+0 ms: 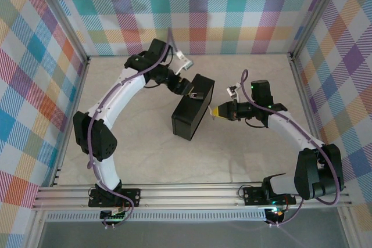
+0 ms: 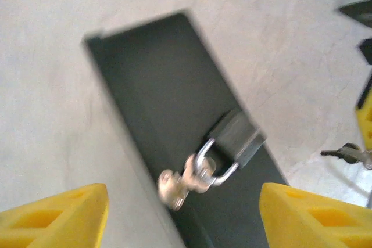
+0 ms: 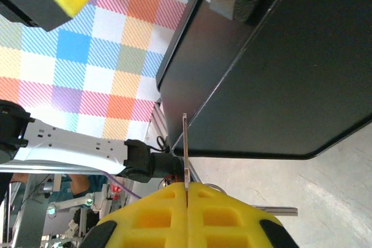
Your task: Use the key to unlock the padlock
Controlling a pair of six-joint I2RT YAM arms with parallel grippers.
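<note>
Right claw (image 3: 187, 197) clenched on the key (image 3: 185, 146); left claw (image 2: 183, 201) released, padlock (image 2: 233, 139) just ahead on the black box (image 2: 154, 100).

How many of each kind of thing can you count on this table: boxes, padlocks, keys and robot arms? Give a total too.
Box: 1, the black box
Padlock: 1, the padlock, fastened at the box's edge
Key: 1, the key, pinched by the right arm
Robot arms: 2, the left arm and the right arm
Total: 5

Black box (image 1: 189, 117) rests on pale table (image 1: 145, 155) (plaid walls (image 1: 232, 15) around).
</note>
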